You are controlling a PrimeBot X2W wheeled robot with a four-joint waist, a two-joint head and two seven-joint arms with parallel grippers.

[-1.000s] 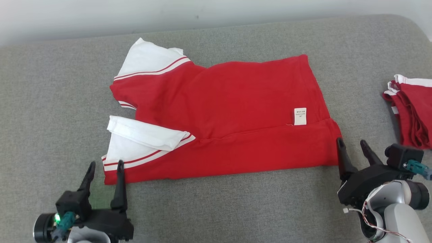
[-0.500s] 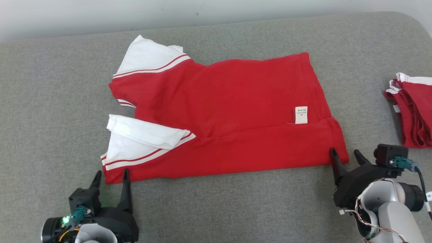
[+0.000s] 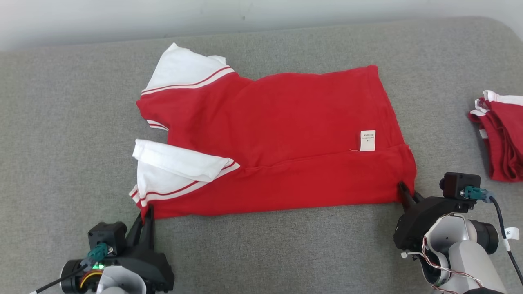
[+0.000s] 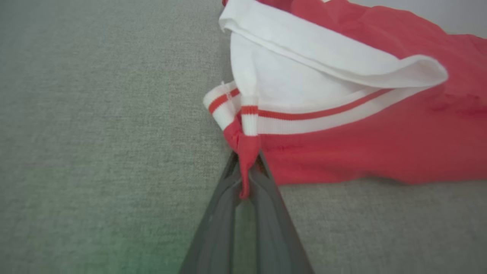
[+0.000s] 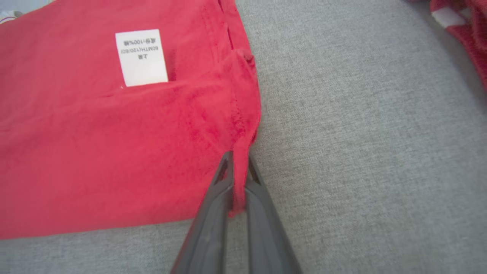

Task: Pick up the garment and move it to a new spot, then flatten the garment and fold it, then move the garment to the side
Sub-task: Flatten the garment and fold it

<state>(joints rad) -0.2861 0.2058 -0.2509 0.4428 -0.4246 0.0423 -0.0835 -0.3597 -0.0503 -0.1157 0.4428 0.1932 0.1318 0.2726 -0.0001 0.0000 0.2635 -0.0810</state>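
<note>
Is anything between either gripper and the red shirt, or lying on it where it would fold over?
Nothing visible. The left gripper and right gripper are each shut on a near corner of the red shirt; nothing lies on it.

The garment (image 3: 278, 134) is a red shirt with white, stripe-trimmed sleeves. It lies spread flat on the grey cushion (image 3: 61, 122), collar end left and hem right. Its near long edge is folded over, a white label (image 3: 367, 140) faces up near the hem, and both near corners are pinched into points.
</note>
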